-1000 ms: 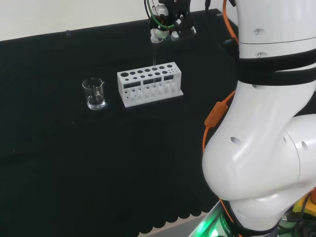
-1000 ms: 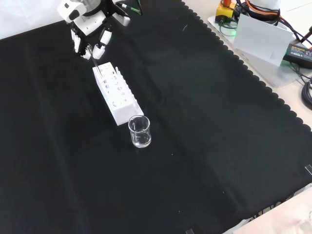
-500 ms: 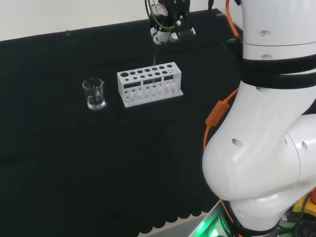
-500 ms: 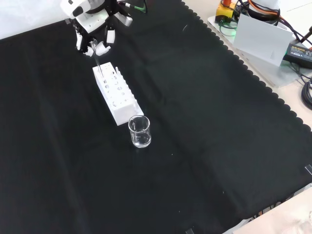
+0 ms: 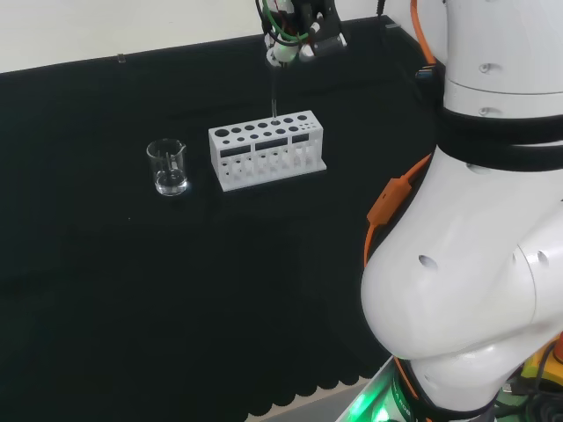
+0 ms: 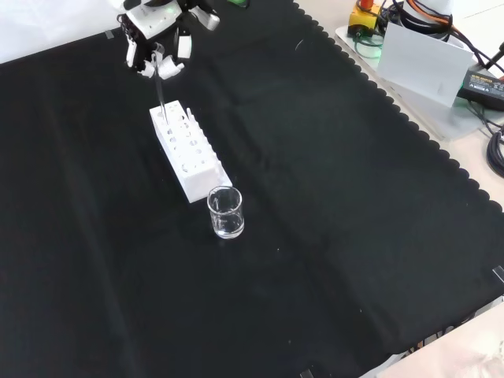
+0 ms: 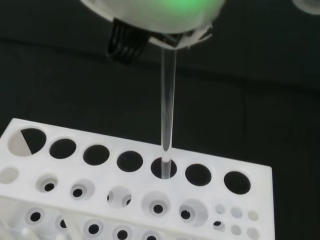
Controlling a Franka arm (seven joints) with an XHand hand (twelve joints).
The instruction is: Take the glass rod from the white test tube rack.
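The white test tube rack [image 5: 266,151] stands in the middle of the black cloth. Above its far row, the hand [image 5: 295,40] is shut on the upper end of the clear glass rod [image 5: 274,92]. The rod hangs upright. In the wrist view its lower tip sits inside one hole in the rack [image 7: 75,200], and the glass rod [image 7: 167,100] runs up to a blurred white part of the hand [image 7: 150,12]. In the front view the hand [image 6: 161,43] holds the glass rod [image 6: 161,90] above the far end of the rack [image 6: 189,153].
A clear glass beaker [image 5: 167,167] stands on the cloth left of the rack in the head view; it is the beaker [image 6: 226,213] just in front of the rack's near end in the front view. The arm's white links [image 5: 475,264] take up the head view's right side.
The hand has risen with the rod pinched in it. The rod has slid up in the rack, its tip still inside the hole. Rack and beaker have stayed put.
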